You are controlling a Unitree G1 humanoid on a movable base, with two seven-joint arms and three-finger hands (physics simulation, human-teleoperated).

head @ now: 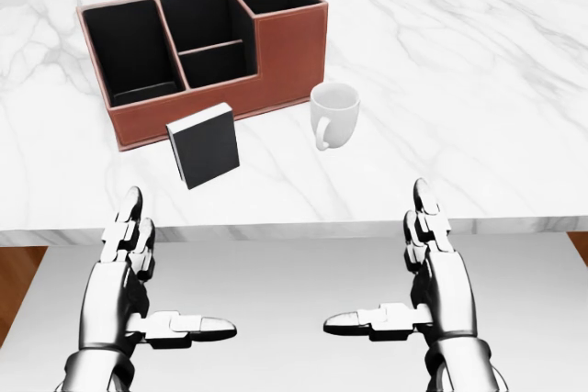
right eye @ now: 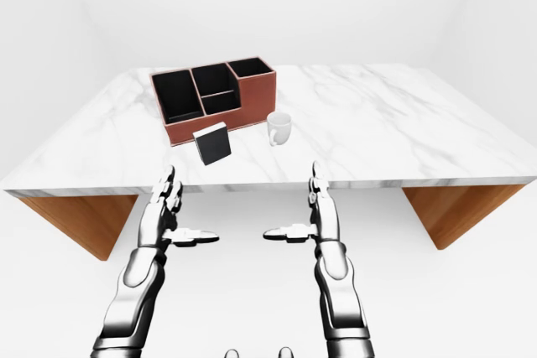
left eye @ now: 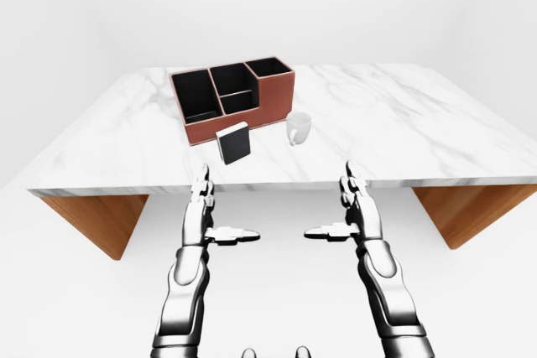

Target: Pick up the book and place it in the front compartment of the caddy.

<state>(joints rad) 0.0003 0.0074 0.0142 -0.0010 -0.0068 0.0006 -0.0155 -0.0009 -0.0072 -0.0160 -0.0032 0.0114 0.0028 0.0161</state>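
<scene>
A small black book (head: 204, 145) with a white edge stands upright on the marble table (head: 478, 89), just below the caddy in the head view. The reddish-brown caddy (head: 202, 52) has black-lined compartments, all seemingly empty. My left hand (head: 152, 277) hovers open below the table's near edge, thumb pointing inward, beneath the book and apart from it. My right hand (head: 409, 273) mirrors it further right, open and holding nothing.
A white mug (head: 333, 114) stands to the right of the book, close to the caddy's right end. The table's wooden legs (left eye: 92, 220) show under both ends. White floor lies below my hands.
</scene>
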